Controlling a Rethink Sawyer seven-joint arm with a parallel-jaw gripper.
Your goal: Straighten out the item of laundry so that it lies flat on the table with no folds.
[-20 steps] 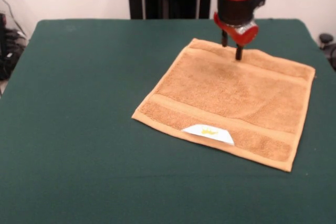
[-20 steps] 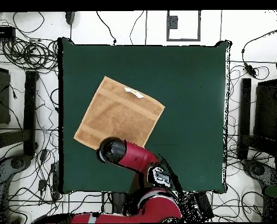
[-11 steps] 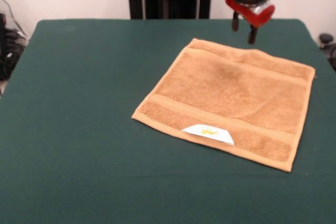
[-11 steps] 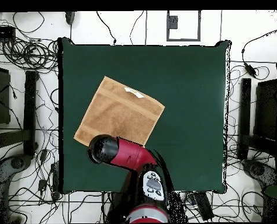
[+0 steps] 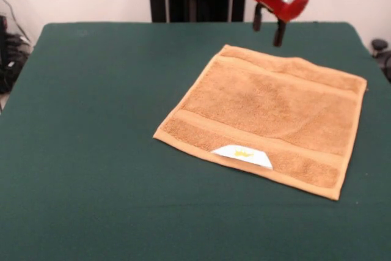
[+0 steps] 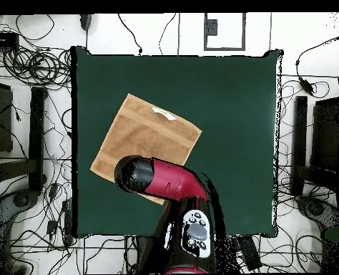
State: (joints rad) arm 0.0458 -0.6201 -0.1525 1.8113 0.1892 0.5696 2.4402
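The item of laundry (image 5: pixel 269 111) is a tan-orange towel spread flat on the right half of the green table (image 5: pixel 91 120). Its white label (image 5: pixel 242 155) with a yellow mark sits at the near edge. My gripper (image 5: pixel 267 32) hangs open above the towel's far edge, clear of the cloth and holding nothing. In the overhead view the towel (image 6: pixel 147 136) lies turned at an angle with the label (image 6: pixel 164 113) on its far side. My red arm (image 6: pixel 165 182) covers part of the towel's edge nearest the base and hides the gripper.
Green table top (image 6: pixel 229 107) stretches wide to the right of the towel in the overhead view. Tangled cables (image 6: pixel 29 64) and dark stands (image 6: pixel 36 136) lie on the floor round the table. Black gear (image 5: pixel 9 53) stands beyond the left edge in the front view.
My gripper rose off the towel's far border, where its fingertips had rested, and now hangs higher. In the last half second it shifted slightly left in the front view. The towel has not moved.
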